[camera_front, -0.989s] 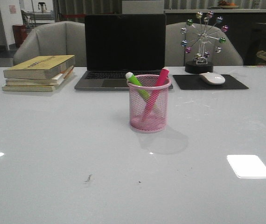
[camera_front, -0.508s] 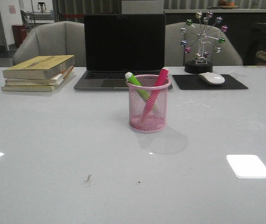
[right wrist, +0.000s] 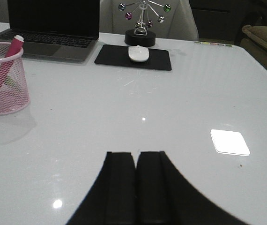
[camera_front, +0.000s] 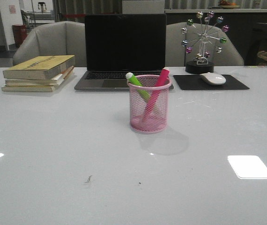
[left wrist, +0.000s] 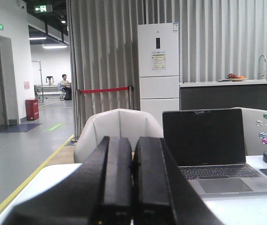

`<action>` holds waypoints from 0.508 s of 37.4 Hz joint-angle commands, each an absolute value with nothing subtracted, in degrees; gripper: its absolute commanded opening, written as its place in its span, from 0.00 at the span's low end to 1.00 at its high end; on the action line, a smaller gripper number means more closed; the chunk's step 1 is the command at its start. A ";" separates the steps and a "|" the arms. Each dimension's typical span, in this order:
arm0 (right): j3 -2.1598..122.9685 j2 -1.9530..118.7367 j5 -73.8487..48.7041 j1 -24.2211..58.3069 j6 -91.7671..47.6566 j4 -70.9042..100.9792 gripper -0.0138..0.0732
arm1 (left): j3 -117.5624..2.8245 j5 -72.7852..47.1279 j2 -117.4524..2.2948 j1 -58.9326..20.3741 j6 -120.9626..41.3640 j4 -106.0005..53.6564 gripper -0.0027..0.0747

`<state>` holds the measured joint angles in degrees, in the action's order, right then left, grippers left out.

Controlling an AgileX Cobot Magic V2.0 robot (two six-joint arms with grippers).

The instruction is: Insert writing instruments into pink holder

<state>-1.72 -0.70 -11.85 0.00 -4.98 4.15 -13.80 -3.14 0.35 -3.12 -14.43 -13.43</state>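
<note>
The pink holder (camera_front: pixel 149 104) stands upright mid-table in front of the laptop. A green marker (camera_front: pixel 137 86) with a pale tip leans inside it toward the left rim. Beside it a hot pink marker (camera_front: pixel 155 93) leans toward the right rim. The right wrist view also catches the pink holder (right wrist: pixel 4 86) with the pink marker (right wrist: pixel 7 61) in it. No arm shows in the front view. My left gripper (left wrist: pixel 133 140) is shut and empty, raised and facing the laptop. Low over bare table, my right gripper (right wrist: pixel 136 154) is shut with nothing in it, well off from the holder.
Behind the holder stands a laptop (camera_front: pixel 123 51). A stack of books (camera_front: pixel 39 72) lies at the back left. A white mouse (camera_front: pixel 212 78) rests on a black pad (camera_front: pixel 210 82) at the back right, with a ball-wheel ornament (camera_front: pixel 202 42) behind it. Two chairs stand behind the table.
</note>
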 commanded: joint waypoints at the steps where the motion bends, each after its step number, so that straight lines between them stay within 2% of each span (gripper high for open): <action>1: -1.76 -1.57 -6.91 -0.19 -5.10 4.31 0.18 | -14.69 2.34 1.49 -3.11 -14.39 -13.59 0.16; 12: -1.76 -1.57 -6.91 -0.19 -5.10 4.31 0.18 | -9.47 3.47 1.49 -2.99 -12.86 -13.29 0.16; 19: -1.76 -1.57 -6.91 -0.19 -5.10 4.31 0.18 | -5.44 7.38 1.49 -2.99 -3.93 -8.59 0.16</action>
